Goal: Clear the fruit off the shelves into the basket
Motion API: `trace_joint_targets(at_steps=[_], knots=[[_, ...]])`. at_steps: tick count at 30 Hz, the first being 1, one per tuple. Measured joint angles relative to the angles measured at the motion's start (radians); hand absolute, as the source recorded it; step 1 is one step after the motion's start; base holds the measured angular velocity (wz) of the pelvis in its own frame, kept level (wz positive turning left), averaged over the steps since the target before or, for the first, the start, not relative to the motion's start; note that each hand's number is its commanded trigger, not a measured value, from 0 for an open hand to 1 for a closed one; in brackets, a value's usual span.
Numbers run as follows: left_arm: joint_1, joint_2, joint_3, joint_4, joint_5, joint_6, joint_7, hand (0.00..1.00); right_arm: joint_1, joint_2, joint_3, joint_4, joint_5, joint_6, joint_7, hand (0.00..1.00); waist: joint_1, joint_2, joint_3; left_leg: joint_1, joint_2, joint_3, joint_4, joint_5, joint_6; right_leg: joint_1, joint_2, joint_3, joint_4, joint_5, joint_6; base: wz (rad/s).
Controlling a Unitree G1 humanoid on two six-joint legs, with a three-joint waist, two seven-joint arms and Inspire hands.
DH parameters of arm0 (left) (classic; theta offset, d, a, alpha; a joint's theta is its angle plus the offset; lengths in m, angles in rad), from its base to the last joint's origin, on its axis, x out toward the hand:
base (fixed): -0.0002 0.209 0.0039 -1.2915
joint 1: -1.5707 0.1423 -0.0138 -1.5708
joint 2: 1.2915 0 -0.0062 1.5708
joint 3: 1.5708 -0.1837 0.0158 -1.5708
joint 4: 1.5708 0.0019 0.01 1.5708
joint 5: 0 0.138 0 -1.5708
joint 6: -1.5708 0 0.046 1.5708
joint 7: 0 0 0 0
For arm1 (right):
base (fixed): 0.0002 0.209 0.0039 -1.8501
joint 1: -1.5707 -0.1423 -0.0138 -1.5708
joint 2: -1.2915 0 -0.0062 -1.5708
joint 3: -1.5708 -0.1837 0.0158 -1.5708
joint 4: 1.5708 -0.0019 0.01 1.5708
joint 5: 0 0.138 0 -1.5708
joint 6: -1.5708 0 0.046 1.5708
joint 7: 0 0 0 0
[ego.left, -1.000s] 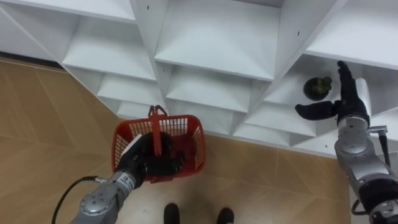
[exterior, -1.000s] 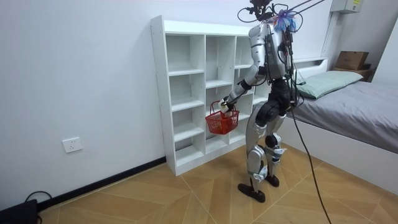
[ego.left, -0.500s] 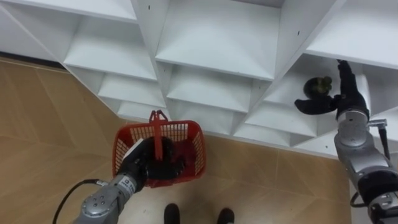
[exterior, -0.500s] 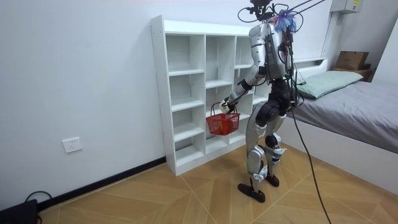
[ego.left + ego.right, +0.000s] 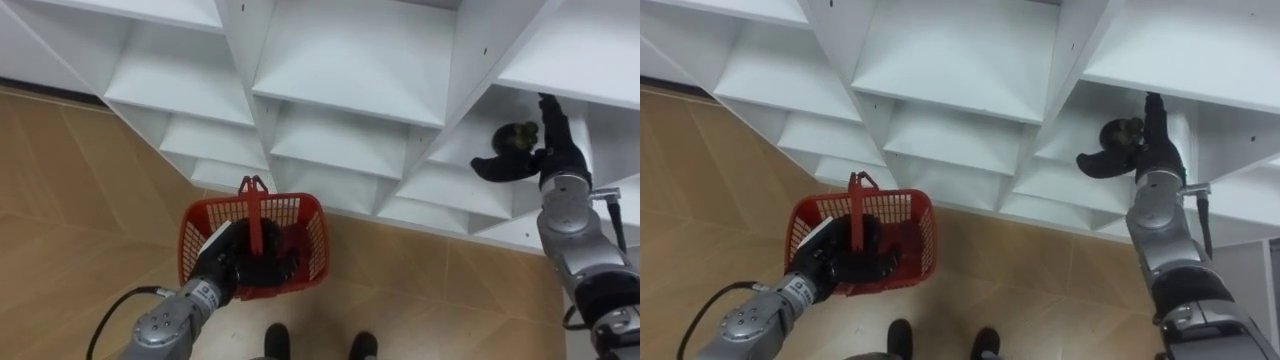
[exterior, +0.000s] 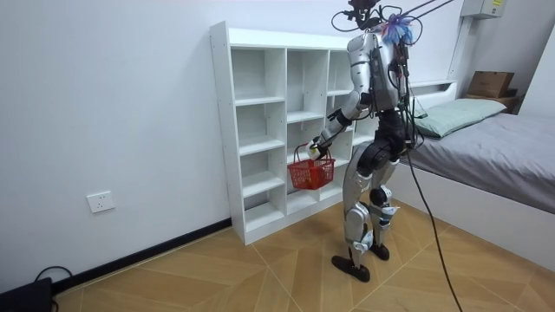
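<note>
Dark and spread wide, the robot's right hand (image 5: 547,158) is bracketing a dark round fruit (image 5: 517,136) without closing on it, inside a right-column compartment of the white wooden cubby shelf (image 5: 350,60), whose divider (image 5: 585,140) is standing just beside the fingers. Lower down, the left hand (image 5: 232,262) is curling round the red plastic mesh basket (image 5: 318,238), hanging over wood-pattern flooring (image 5: 80,190); the hand is hiding whatever lies inside.

Bright, even indoor light; soft shadows inside the white closet (image 5: 350,60) compartments.
</note>
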Motion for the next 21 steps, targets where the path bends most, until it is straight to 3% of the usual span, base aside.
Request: trace_joint_targets(at_steps=[21], knots=[[-0.016, 0.002, -0.019, 0.018, -0.005, 0.0, 0.049, 1.0, -0.001, 0.0, 0.03, 0.015, 0.002, 0.001, 0.006, 0.0, -0.001, 0.001, 0.0004, -0.039, 0.002, -0.001, 0.011, 0.001, 0.001, -0.026, -0.003, -0.016, 0.0, 0.0, 0.0, 0.01]])
